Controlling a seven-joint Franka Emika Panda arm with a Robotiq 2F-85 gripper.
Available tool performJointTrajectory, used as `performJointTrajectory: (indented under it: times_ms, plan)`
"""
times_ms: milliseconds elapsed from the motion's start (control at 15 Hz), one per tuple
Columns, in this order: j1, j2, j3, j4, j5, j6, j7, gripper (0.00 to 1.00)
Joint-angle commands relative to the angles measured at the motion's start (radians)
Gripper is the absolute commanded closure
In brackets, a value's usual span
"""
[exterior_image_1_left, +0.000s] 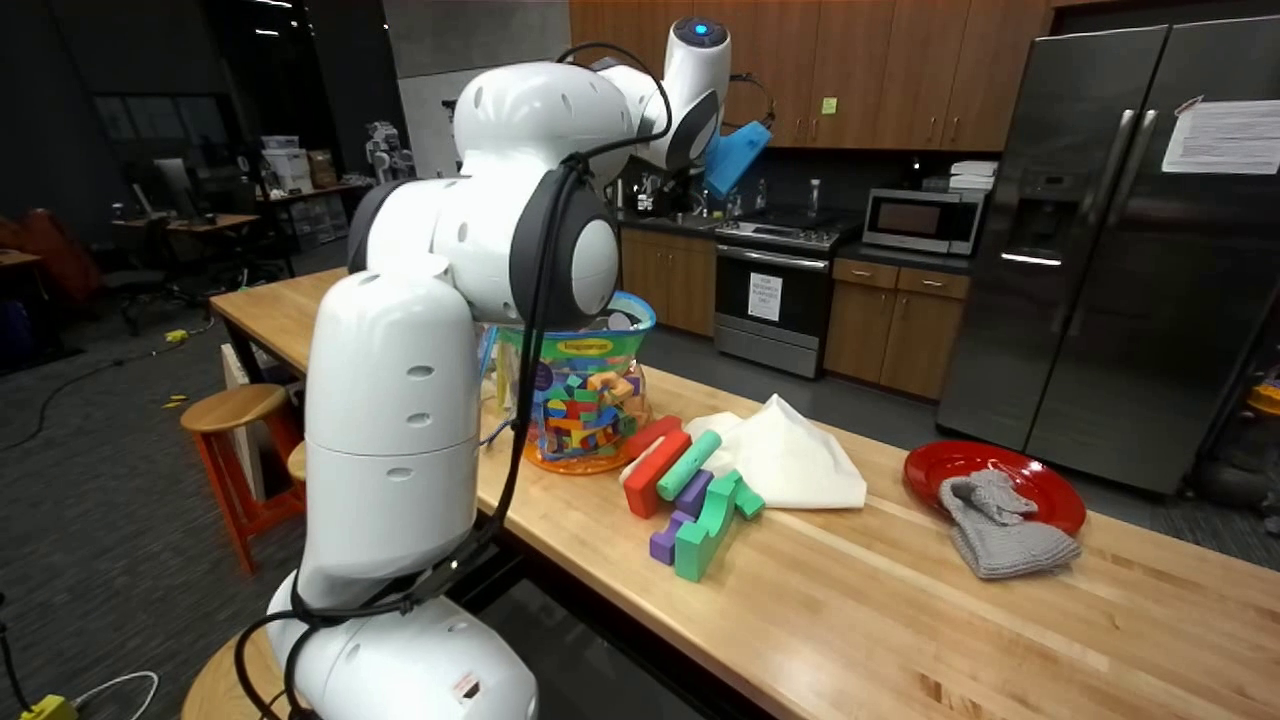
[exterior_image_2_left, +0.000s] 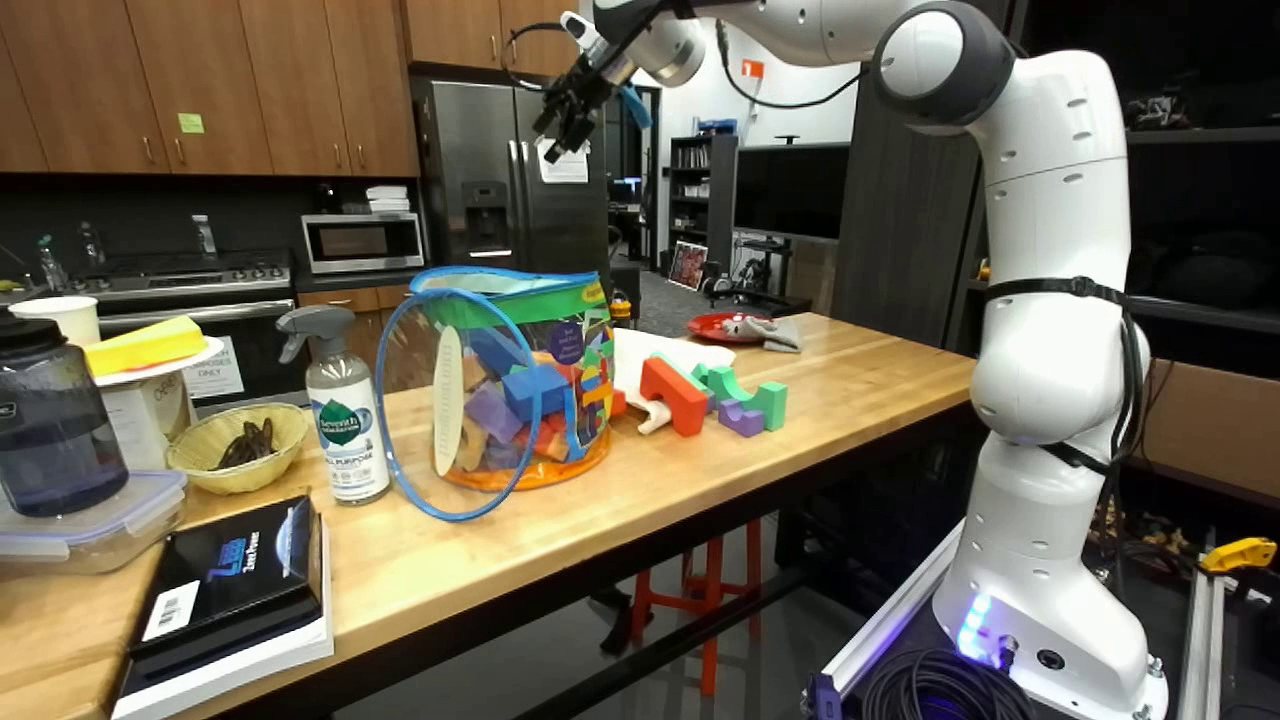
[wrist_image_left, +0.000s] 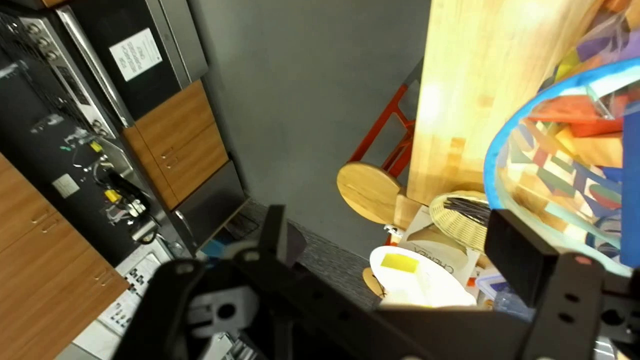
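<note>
Black hand (wrist_image_left: 392, 235) at wide spread, empty

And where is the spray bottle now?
In an exterior view, the spray bottle stands on the table, left of the picture's middle, between the woven basket and the clear block bag.

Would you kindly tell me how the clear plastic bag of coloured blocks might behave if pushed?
The clear plastic bag would probably feel heavy, given the many coloured blocks piled inside. Its transparent walls look thin, so they may flex. Its broad orange base suggests it might slide before tipping.
</note>
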Motion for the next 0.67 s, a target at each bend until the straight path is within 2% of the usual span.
performJointTrajectory:
  times_ms: [0,600]
  plan:
    - [0.028,0.042,0.041,0.047,0.013,-0.039,-0.055,0.00]
    - [0.059,0.025,0.139,-0.060,0.068,-0.098,-0.112,0.00]
